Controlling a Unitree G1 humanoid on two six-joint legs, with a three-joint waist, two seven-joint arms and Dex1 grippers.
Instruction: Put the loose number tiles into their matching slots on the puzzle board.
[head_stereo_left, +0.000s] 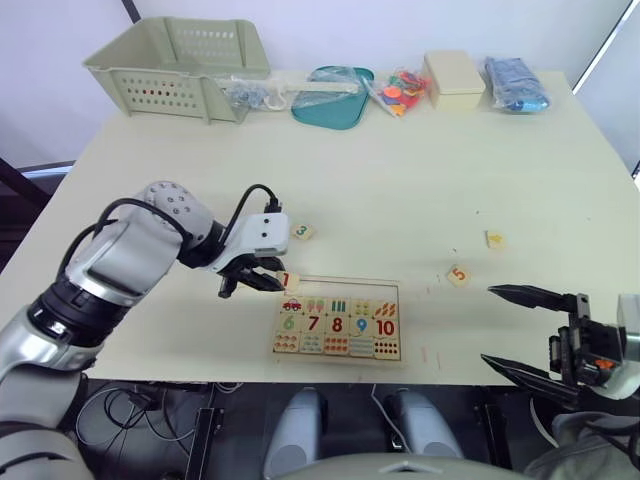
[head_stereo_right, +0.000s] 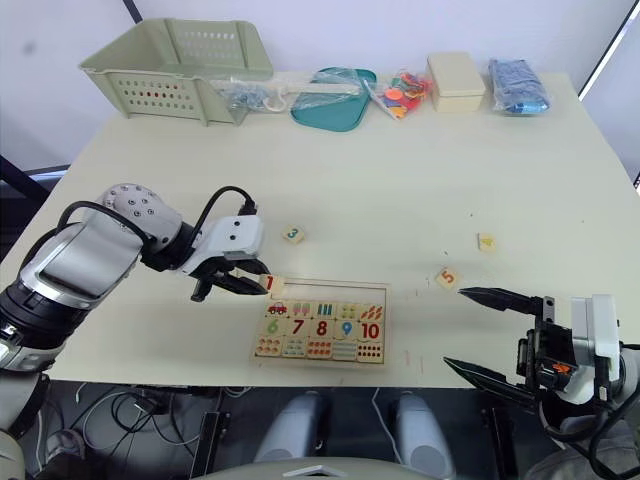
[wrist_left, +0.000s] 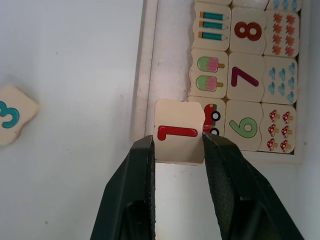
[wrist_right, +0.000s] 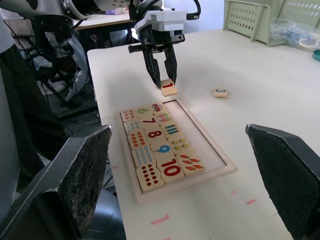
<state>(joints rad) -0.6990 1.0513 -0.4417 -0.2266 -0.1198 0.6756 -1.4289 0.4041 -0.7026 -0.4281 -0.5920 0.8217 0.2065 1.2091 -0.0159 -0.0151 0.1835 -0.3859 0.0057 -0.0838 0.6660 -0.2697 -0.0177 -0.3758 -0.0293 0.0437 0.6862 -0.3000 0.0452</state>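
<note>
My left gripper (head_stereo_left: 272, 283) is shut on the loose number tile with a red 1 (wrist_left: 180, 131). It holds the tile just over the upper left corner of the puzzle board (head_stereo_left: 350, 279), at the left end of the bare slots (head_stereo_left: 345, 290). Below the slots lie picture tiles, digits 6 to 10 and dot tiles. The tile 3 (head_stereo_left: 302, 231) lies on the table behind the board. The tile 5 (head_stereo_left: 458, 275) and a tile with a yellowish digit (head_stereo_left: 494, 239) lie to the board's right. My right gripper (head_stereo_left: 487, 324) is open and empty, at the table's front edge to the right.
Along the table's far edge stand a pale green basket (head_stereo_left: 180, 65), a teal tray (head_stereo_left: 333, 95), a bag of colourful pieces (head_stereo_left: 400, 92), a cream box (head_stereo_left: 455, 78) and a blue bag (head_stereo_left: 515, 85). The front edge runs just below the board.
</note>
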